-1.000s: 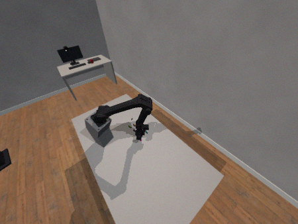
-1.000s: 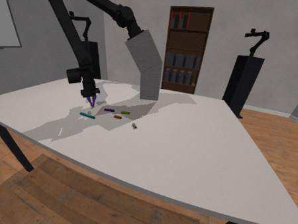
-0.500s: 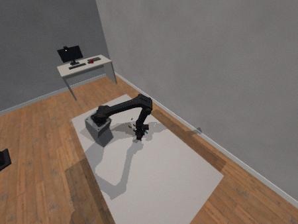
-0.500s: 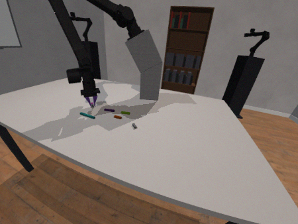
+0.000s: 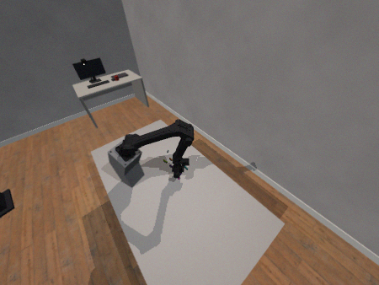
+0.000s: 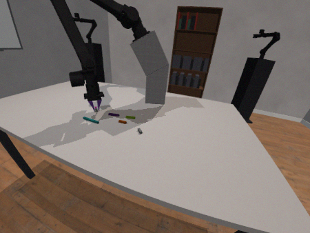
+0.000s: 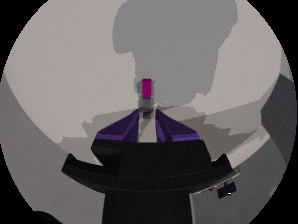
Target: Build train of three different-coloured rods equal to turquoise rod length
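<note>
My gripper hangs low over the table's left part, with its purple fingers parted. In the wrist view the gripper is open. A short magenta rod lies just beyond the fingertips, in line with the gap, and the fingers do not clamp it. A small grey patch sits at its near end; I cannot tell what it is. The turquoise rod lies just in front of the gripper. To its right lie the purple rod, the lime rod, the orange rod and the grey rod, all apart from each other.
The arm's grey base block stands behind the rods. In the top view the arm reaches from its base to the gripper well inside the table's edges. A bookshelf and another arm stand are beyond the table.
</note>
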